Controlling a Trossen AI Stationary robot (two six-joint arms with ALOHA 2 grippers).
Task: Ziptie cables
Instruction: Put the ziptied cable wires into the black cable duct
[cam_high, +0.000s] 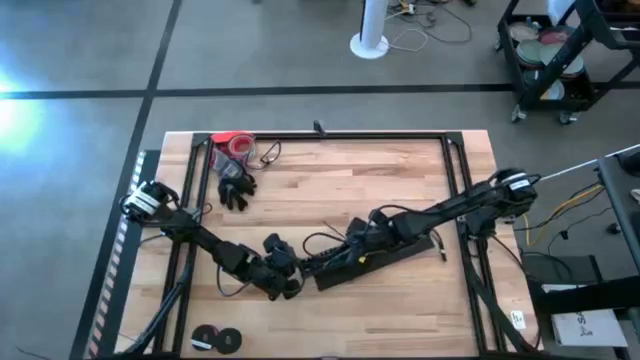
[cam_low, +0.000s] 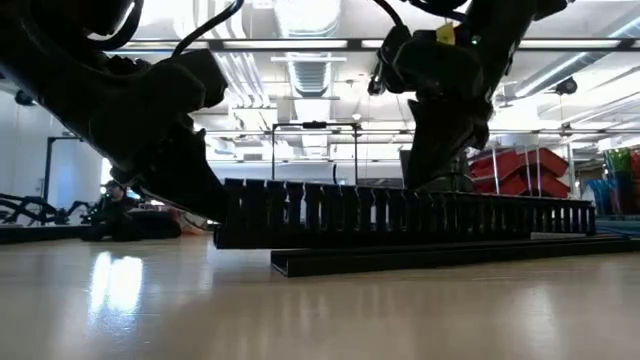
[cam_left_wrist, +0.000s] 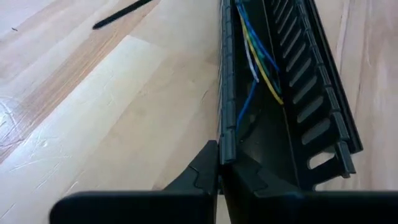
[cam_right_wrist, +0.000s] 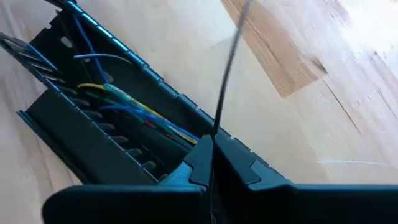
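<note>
Cables (cam_right_wrist: 134, 109), blue, yellow and green, are laid inside the slotted black duct (cam_high: 370, 258) near the middle of the table. One duct wall is clamped by the left gripper (cam_left_wrist: 219, 177) at the duct's left end. The right gripper (cam_right_wrist: 211, 158) is clenched on a thin black strand (cam_right_wrist: 227, 74), possibly a ziptie. Gloves (cam_high: 236, 186) are seen near the back-left corner, tape rolls (cam_high: 216, 339) at the front edge.
</note>
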